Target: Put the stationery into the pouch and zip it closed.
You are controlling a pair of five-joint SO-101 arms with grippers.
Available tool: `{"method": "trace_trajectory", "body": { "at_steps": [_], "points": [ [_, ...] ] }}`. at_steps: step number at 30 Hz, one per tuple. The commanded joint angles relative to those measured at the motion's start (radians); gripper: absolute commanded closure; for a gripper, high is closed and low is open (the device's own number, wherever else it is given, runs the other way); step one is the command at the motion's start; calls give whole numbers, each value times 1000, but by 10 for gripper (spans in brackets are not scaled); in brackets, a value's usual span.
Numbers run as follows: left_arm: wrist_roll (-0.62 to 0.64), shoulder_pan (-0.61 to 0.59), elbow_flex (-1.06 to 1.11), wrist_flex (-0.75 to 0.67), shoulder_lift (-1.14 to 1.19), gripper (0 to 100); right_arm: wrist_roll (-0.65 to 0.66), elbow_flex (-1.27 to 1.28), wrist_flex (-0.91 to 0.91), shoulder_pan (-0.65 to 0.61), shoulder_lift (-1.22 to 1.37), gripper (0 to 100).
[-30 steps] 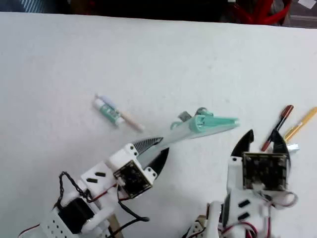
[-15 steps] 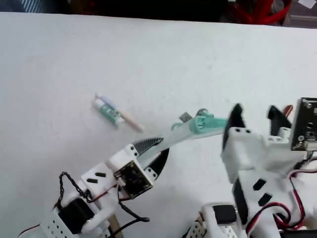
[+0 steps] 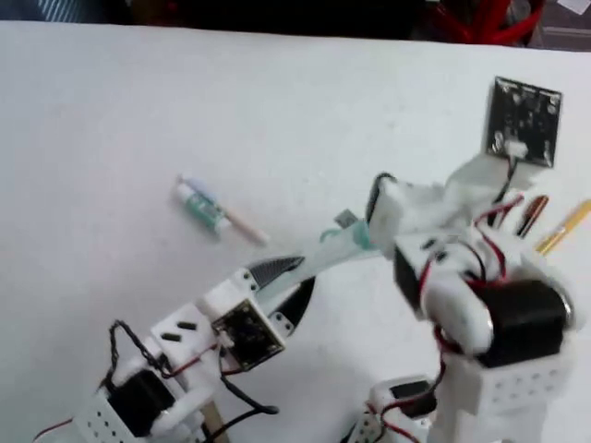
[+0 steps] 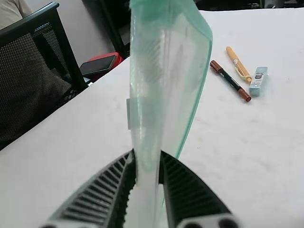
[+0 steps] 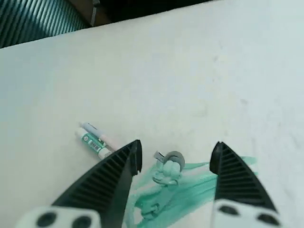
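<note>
The translucent teal pouch [image 3: 337, 249] is held edge-up off the table, with my left gripper [image 3: 288, 281] shut on its near end; the left wrist view shows the pouch [image 4: 161, 71] rising from between the closed fingers [image 4: 114, 185]. My right gripper [image 5: 178, 144] is open, hovering just above the pouch's far end [image 5: 185, 190] and its zipper ring [image 5: 170, 159]. A green-and-white glue stick [image 3: 203, 208] with a beige pen beside it lies left of the pouch. A brown pen [image 3: 534, 214] and an orange pen [image 3: 565, 226] lie at the right, partly behind the right arm.
A small blue-white eraser [image 4: 259, 80] rests next to the two pens. A black mesh chair [image 4: 28, 71] and a red item [image 4: 97, 64] stand beyond the table edge. The white table [image 3: 138, 111] stretches wide at the back and left.
The right arm has swung from the front right up and leftward, bringing its open gripper over the pouch's zipper end. The left arm and the pouch have stayed still.
</note>
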Motion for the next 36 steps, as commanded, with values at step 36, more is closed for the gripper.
{"method": "trace_trajectory", "body": {
  "at_steps": [36],
  "points": [
    [-6,-84,11,-6,10,976,83,155,-5,-177,53,918]
  ]
}}
